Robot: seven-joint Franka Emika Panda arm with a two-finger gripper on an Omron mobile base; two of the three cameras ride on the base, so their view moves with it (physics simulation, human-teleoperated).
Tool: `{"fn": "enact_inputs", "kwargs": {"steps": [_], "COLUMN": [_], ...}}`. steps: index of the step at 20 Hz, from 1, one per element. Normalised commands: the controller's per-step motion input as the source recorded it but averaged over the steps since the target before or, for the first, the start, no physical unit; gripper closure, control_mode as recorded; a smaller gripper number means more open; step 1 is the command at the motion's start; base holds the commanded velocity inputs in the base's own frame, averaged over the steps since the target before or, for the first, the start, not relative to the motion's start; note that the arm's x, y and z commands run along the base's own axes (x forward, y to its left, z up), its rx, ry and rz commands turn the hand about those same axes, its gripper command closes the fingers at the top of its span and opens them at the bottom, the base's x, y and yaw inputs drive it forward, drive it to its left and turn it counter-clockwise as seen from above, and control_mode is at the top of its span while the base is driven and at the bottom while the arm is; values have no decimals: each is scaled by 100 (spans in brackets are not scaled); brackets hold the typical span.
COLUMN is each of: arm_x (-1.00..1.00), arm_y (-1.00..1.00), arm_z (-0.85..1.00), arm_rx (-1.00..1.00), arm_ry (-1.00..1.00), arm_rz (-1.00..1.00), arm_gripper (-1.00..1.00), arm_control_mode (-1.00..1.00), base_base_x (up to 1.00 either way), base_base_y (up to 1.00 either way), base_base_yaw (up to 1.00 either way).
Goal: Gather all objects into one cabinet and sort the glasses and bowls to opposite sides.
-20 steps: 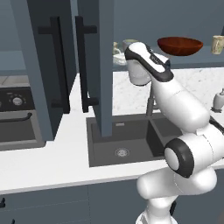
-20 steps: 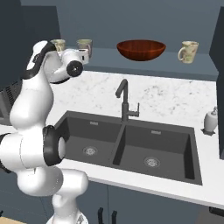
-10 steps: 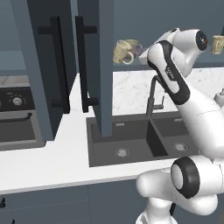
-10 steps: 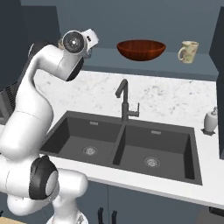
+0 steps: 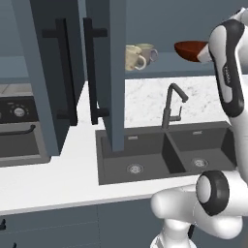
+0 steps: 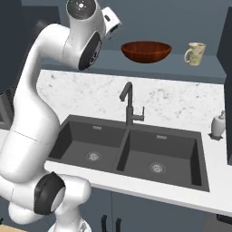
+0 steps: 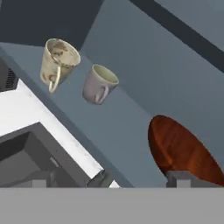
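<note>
Kitchen wall w/ open cabinet [image 5: 114, 72] over a dark sink [image 6: 136, 152]; marble backsplash behind the tap [image 6: 129, 105]. Cabinet floor holds two mugs at its left end — cream mug [image 7: 58, 61] and grey mug [image 7: 99, 83], just beside each other, handles toward the bowl side. Bowl [image 6: 146, 51] sits mid-shelf, well apart from them. Third mug [image 6: 195, 53] stands near the right end, on the bowl's far side.

Gripper [image 7: 109, 178] spread wide, holding nothing, hovering off the shelf front betw. grey mug and bowl.

Risks, as I judge them: bowl lies close to one fingertip, so a reach in could clip its rim and shove it back. Mugs stand near the front lip; a sideways nudge could tip one into the sink below. Open door [image 5: 97, 63] hangs at the left, tight for elbow swing.

Room: bare shelf betw. mugs and bowl, also betw. bowl and third mug.
</note>
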Motion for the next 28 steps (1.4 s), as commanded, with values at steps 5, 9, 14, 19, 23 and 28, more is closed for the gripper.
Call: {"fn": "enact_inputs", "kwargs": {"steps": [5, 9, 14, 19, 23, 28], "arm_x": [0, 0, 6, 47, 20, -1], "arm_y": [-81, -29, -31, -68, -100, -50], "arm_z": [13, -51, -92, -10, 71, 32], "arm_rx": [4, 21, 42, 50, 37, 4], "arm_ry": [10, -12, -24, -17, -2, 0], "arm_rz": [-58, -73, -65, -53, -36, -9], "arm_gripper": [-100, -100, -100, -100, -100, -100], "arm_control_mode": [-100, -100, -100, -100, -100, -100], "base_base_x": [0, 0, 0, 0, 0, 0], "base_base_y": [0, 0, 0, 0, 0, 0], "base_base_yaw": [0, 0, 0, 0, 0, 0]}}
